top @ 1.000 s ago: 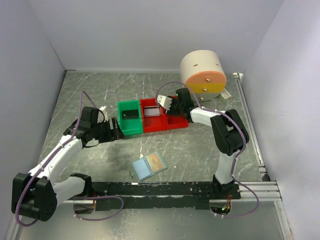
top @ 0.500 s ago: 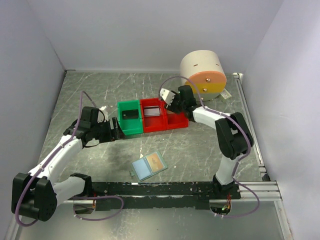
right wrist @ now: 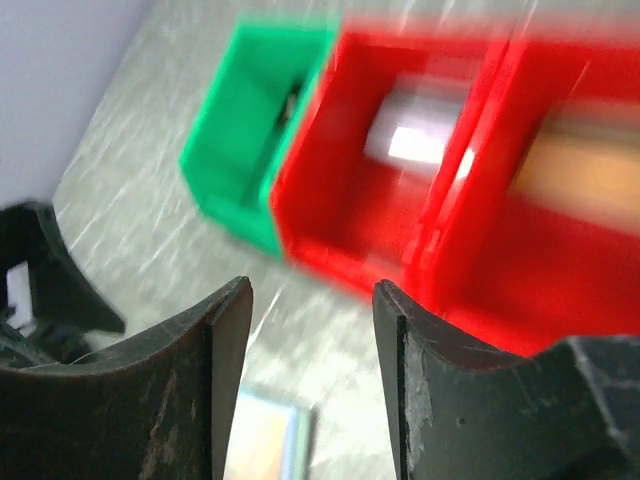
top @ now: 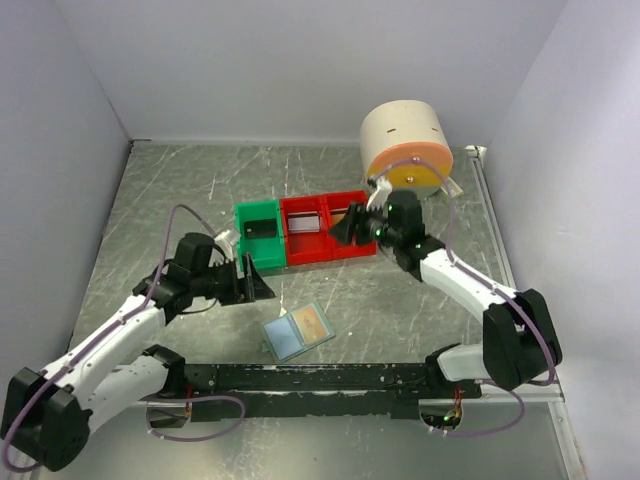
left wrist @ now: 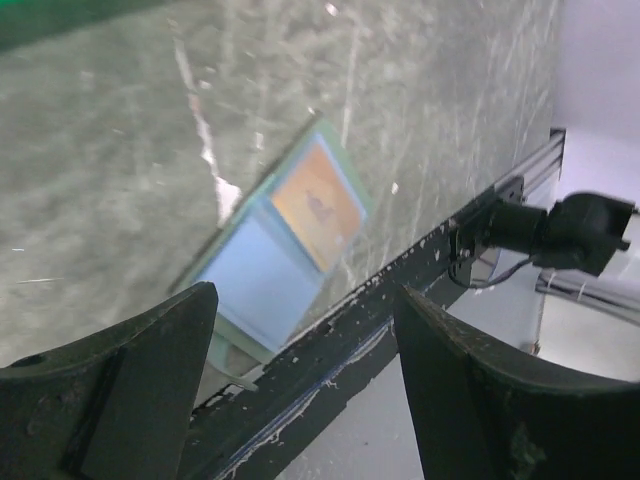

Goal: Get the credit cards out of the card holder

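Reaching step, I judge: the pale blue translucent bifold card holder [top: 288, 339], orange plastic card [top: 311, 322] inside, lies flat just beyond the left gripper [top: 257, 283]'s wide, empty fingers. The right gripper [top: 345, 226], fingers apart and empty, should come pin the sleeve.

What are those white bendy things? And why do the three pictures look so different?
They are two robot arms bolted to a grey table. One picture looks down from above. The other two come from small cameras on each arm's wrist, so you see dark fingers at the bottom. The grabbing part at each arm's tip is called the end effector. The left end effector and the right end effector are both open and hold nothing. On the table lie a pale blue card holder with an orange card inside, a green box, two red boxes and a round tub. The left wrist camera sees the card holder. The right one sees the boxes, a bit blurry.
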Tool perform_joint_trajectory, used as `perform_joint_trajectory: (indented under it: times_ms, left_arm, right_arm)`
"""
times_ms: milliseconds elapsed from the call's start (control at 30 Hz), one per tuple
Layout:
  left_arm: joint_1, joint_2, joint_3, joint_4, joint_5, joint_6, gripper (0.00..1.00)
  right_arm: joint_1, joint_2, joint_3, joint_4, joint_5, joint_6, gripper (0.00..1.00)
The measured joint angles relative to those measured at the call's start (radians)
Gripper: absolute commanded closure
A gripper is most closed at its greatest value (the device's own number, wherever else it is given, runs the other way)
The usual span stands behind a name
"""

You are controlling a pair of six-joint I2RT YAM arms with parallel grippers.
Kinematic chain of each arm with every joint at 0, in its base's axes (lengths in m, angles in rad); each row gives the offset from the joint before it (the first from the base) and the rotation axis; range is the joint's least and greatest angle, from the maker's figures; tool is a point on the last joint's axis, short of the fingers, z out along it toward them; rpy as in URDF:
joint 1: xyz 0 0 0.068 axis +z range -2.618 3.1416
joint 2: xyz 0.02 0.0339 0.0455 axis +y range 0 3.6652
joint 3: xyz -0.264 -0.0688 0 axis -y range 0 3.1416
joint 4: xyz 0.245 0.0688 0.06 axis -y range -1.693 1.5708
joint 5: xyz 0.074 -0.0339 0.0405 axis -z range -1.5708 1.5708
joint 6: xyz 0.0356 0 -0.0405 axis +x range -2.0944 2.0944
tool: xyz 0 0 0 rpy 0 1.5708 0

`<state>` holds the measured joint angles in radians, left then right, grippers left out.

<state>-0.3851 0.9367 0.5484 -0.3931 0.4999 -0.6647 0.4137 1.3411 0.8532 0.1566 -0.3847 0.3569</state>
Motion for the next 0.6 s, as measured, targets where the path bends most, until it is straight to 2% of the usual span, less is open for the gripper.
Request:
perform_joint_trajectory:
  times_ms: [100,167,333,600]
  left_arm:
    - [-0.158,-0.043,0.000,0.013,-0.070,-0.083,0.18]
    - [-0.249,-0.063,0.000,0.015,-0.129,-0.147,0.18]
    - [-0.373,-0.056,-0.010,0.050,-0.239,-0.270,0.18]
    - [-0.616,0.110,-0.016,0.135,-0.389,-0.426,0.20]
  right_arm:
    - [0.029,0.000,-0.153,0.008,-0.075,0.183,0.49]
    - [0.101,0.001,-0.215,-0.042,-0.068,0.266,0.50]
    - [0.264,-0.010,-0.206,-0.124,0.019,0.340,0.53]
    - [0.320,-0.051,-0.209,-0.201,0.123,0.383,0.58]
